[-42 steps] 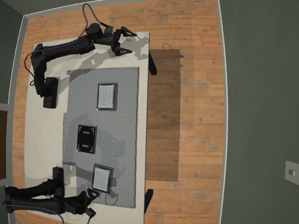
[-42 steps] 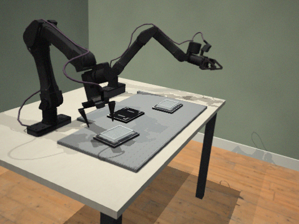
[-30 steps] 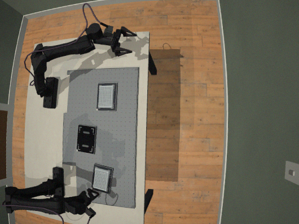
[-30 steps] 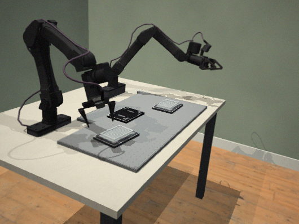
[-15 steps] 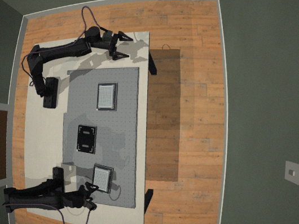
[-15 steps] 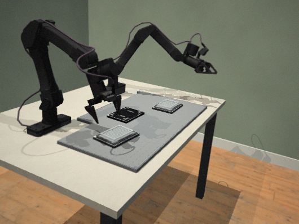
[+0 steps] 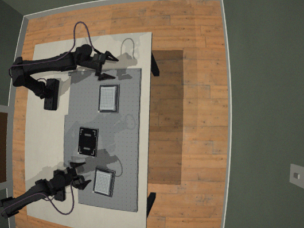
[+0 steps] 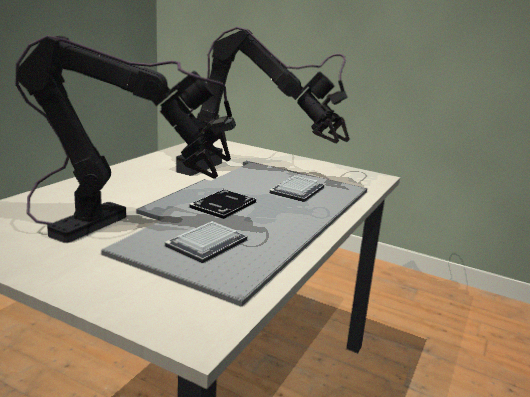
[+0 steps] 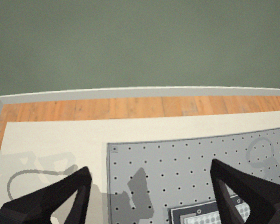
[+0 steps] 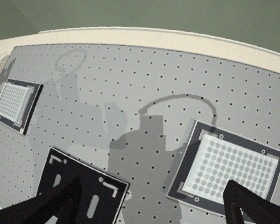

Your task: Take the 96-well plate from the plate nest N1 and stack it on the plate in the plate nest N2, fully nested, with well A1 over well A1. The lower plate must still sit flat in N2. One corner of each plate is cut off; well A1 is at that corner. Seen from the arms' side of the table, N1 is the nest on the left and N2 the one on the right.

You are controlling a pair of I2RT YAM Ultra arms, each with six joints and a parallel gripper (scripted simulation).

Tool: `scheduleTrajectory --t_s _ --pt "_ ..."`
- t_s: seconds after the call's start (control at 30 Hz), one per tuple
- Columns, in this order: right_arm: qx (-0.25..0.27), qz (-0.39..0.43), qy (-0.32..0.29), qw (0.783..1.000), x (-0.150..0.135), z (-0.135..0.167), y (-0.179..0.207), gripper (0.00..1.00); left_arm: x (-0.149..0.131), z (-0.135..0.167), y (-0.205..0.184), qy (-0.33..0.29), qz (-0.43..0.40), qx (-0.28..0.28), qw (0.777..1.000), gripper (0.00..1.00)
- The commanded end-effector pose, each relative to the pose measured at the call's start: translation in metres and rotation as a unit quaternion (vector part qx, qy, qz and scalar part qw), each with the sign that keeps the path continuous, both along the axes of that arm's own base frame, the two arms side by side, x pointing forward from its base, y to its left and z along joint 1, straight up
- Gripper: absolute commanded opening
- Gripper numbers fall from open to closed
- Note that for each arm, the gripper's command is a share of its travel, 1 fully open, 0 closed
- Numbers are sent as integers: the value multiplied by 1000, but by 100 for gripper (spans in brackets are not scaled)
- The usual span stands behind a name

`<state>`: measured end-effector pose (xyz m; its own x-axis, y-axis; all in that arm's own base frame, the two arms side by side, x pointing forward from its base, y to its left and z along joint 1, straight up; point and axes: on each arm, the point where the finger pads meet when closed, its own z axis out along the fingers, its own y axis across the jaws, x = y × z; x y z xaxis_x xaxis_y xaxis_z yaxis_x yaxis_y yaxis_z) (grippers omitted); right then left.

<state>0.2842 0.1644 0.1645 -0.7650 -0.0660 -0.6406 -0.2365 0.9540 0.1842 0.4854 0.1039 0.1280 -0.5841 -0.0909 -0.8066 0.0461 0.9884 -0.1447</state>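
Observation:
The plate in nest N2 lies flat in its nest and shows in the right wrist view. My left gripper is open and empty, high above the board's edge beyond N1. My right gripper is open and empty, in the air beside N2 on the arm side.
An empty black nest lies on the board between the two plates. The grey board covers the table's middle. The arm bases stand on the white table. The table's far edge drops to a wooden floor.

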Motion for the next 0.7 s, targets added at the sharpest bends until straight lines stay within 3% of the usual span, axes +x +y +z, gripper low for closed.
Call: scheduleTrajectory --t_s 0.0,0.2,0.27,0.43,0.67 --pt "-6 82 -57 995 -12 19 28 100 -36 -17 -21 88 19 11 996 100" --pt "-2 211 -123 970 -52 46 77 100 -83 -38 -62 181 27 22 983 100" --pt "-2 211 -123 970 -52 46 77 100 -83 -38 -62 181 27 22 983 100" --pt "11 313 -178 933 -95 69 112 100 -119 -54 -101 251 24 33 967 100" --pt "26 370 -205 906 -128 83 129 100 -135 -63 -129 284 6 42 958 100"
